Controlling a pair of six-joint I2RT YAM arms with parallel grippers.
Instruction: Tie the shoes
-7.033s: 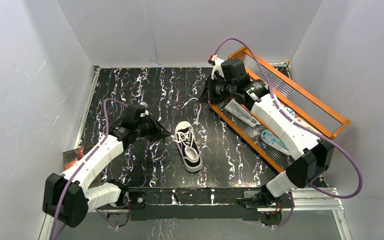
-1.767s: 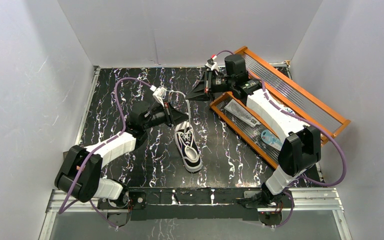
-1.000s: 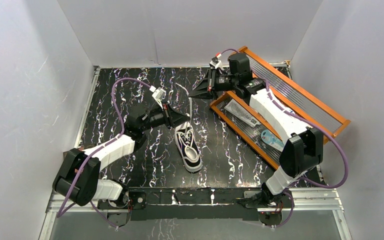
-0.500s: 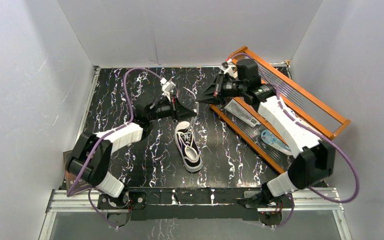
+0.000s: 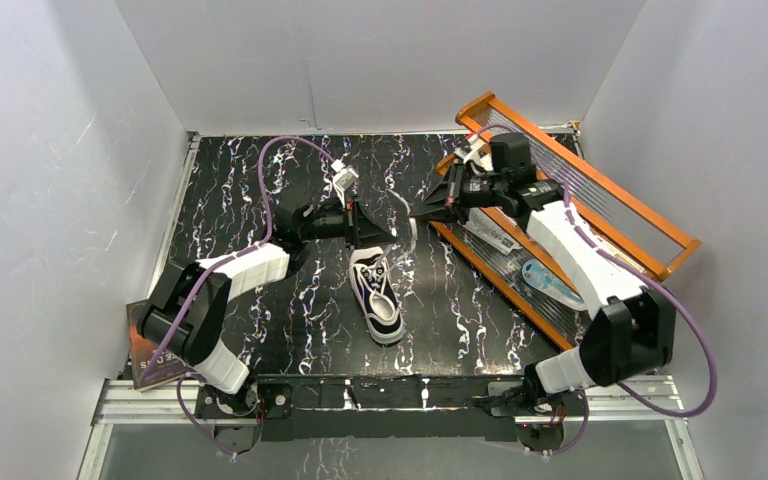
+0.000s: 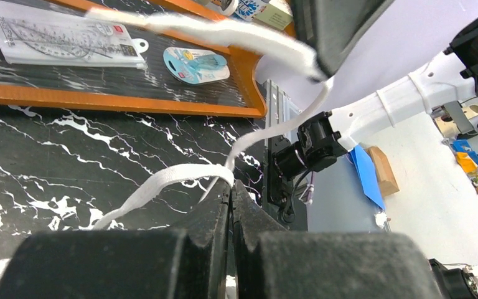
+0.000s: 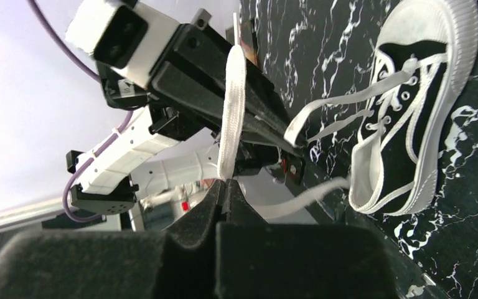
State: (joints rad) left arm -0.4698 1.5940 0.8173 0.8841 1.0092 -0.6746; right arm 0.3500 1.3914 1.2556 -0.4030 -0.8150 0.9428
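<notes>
The black sneaker (image 5: 377,295) with white sole and toe cap lies mid-table, toe toward the back; it also shows in the right wrist view (image 7: 411,112). My left gripper (image 5: 388,236) is just behind the shoe's toe, shut on a white lace (image 6: 162,180). My right gripper (image 5: 418,214) is a little to the right and behind it, shut on the other white lace (image 7: 231,112), which hangs past the left gripper's fingertips. Both laces run up from the shoe's eyelets. The two grippers are close together, tips almost meeting.
An orange-framed tray (image 5: 600,205) lies tilted at the right, holding a ruler packet (image 6: 62,40) and a blue packaged item (image 5: 548,280). Grey walls enclose the black marbled table (image 5: 240,190). A brownish card (image 5: 145,340) sits at the near left edge.
Over seven seconds the left arm moved up behind the shoe. In the last second the left gripper moved right, and the right gripper moved right and nearer.
</notes>
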